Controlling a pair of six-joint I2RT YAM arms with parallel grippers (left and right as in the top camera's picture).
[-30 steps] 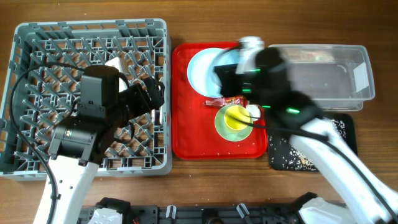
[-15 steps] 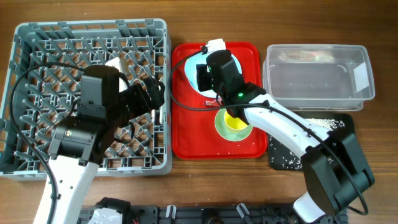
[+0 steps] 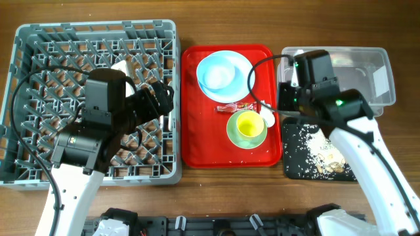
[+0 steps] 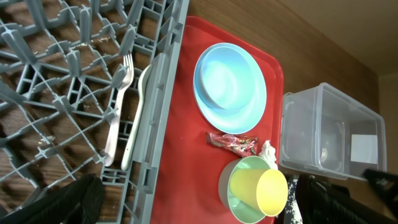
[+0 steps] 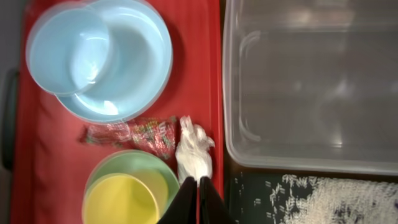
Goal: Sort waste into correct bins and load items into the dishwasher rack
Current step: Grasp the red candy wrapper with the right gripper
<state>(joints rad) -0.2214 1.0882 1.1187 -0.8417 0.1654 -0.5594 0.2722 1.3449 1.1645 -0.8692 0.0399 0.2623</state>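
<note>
**Sorting scene.** Grey dishwasher rack (image 3: 92,26), grid-floored with upright pegs, at the table's left. A white fork (image 4: 115,118) and a white knife (image 4: 137,118) lie side by side on its floor along the right wall. On the red tray (image 3: 197,147), a round pale-blue plate (image 5: 140,62) carries an upright pale teal bowl (image 5: 68,53). Just beside the plate lies a crinkled red wrapper (image 3: 235,107), with a crumpled white tissue (image 5: 194,155) at its right end. A greener bowl (image 3: 233,136) holds the yellow cup (image 3: 249,124). Clear tub (image 3: 341,51), white-labelled, at far right. Beside it, the black tray (image 3: 294,169) is strewn with white grains (image 3: 321,151) and brownish scraps (image 3: 333,164).
</note>
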